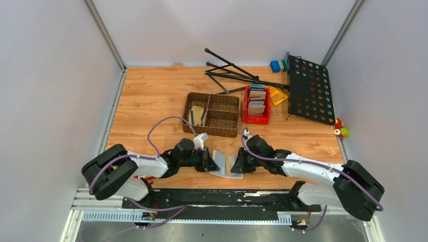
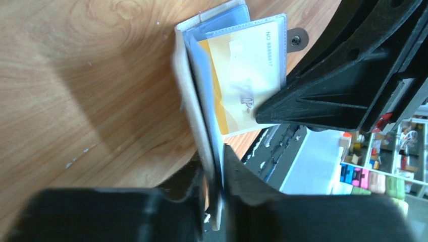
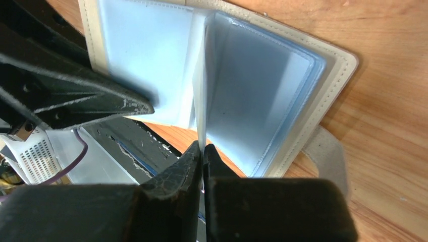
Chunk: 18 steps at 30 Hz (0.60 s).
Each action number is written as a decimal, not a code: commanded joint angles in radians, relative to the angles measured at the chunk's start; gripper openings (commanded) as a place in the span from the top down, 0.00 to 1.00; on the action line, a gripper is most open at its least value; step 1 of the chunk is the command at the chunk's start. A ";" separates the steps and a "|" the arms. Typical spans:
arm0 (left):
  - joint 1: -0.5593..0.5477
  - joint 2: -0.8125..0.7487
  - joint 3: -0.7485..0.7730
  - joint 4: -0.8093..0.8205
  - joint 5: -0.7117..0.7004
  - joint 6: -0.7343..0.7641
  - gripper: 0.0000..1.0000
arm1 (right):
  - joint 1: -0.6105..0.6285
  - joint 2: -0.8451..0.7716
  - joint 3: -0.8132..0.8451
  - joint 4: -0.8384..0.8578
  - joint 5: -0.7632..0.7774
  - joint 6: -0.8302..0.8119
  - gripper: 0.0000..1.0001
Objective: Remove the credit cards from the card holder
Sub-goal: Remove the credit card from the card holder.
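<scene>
The beige card holder (image 1: pixel 224 166) lies open near the table's front edge, between my two grippers. My left gripper (image 1: pixel 211 162) is shut on its beige cover and pale blue sleeves (image 2: pixel 198 96). A tan-gold credit card (image 2: pixel 242 80) sits inside a clear sleeve, and the strap tab (image 2: pixel 297 38) lies beyond it. My right gripper (image 1: pixel 237 165) is shut on one clear sleeve page (image 3: pixel 201 75) and holds it upright from the open card holder (image 3: pixel 343 65). The sleeves in the right wrist view look empty. A few thin cards (image 1: pixel 197 116) stand in the basket's left compartment.
The brown woven basket (image 1: pixel 222 126) stands just behind the card holder. A red tray (image 1: pixel 256 120) with other wallets is to its right. A black folded music stand (image 1: pixel 308 88) lies at the back right, with coloured blocks (image 1: pixel 278 65) and small toys (image 1: pixel 340 131) nearby.
</scene>
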 commanded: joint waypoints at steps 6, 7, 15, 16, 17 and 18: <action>-0.002 -0.055 0.012 0.017 -0.039 -0.005 1.00 | -0.010 -0.093 -0.014 -0.070 0.058 -0.021 0.48; -0.002 -0.064 0.011 0.012 -0.044 -0.008 1.00 | -0.012 -0.106 -0.017 -0.077 0.061 -0.022 0.42; 0.002 -0.143 0.004 0.011 -0.056 -0.052 1.00 | -0.036 -0.241 -0.046 -0.167 0.098 -0.010 0.11; 0.004 -0.155 0.001 0.011 -0.059 -0.058 1.00 | -0.038 -0.256 -0.054 -0.168 0.096 -0.006 0.10; 0.005 -0.166 -0.004 0.015 -0.062 -0.067 1.00 | -0.042 -0.269 -0.061 -0.167 0.095 0.000 0.10; 0.008 -0.179 -0.009 0.019 -0.063 -0.075 1.00 | -0.046 -0.284 -0.069 -0.167 0.093 0.006 0.09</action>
